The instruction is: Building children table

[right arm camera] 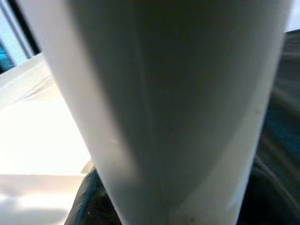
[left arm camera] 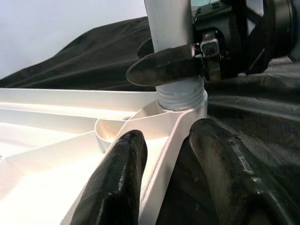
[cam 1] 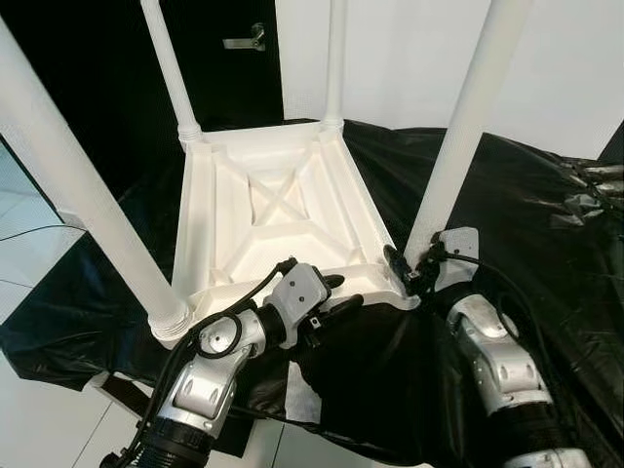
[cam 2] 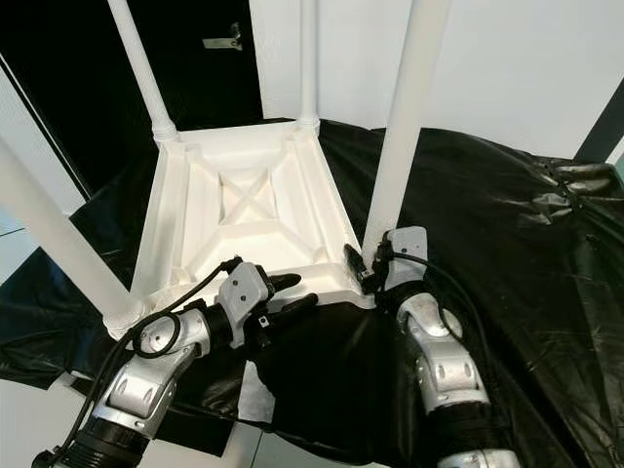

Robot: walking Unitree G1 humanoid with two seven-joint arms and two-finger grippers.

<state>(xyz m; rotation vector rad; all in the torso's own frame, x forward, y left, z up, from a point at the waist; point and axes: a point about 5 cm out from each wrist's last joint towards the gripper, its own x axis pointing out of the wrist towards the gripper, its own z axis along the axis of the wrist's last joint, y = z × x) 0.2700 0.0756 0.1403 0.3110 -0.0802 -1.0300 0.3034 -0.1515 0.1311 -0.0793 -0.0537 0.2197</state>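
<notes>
The upturned table (cam 1: pixel 283 210) and its four legs (cam 1: pixel 468 127) are plain white, on a glossy black sheet (cam 1: pixel 526 205). Both arms (cam 1: pixel 210 375) are silver with black fingers (left arm camera: pixel 117 183).

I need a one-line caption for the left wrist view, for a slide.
Left tool straddles the tabletop rim while the right tool grips the near leg at its socket.
</notes>
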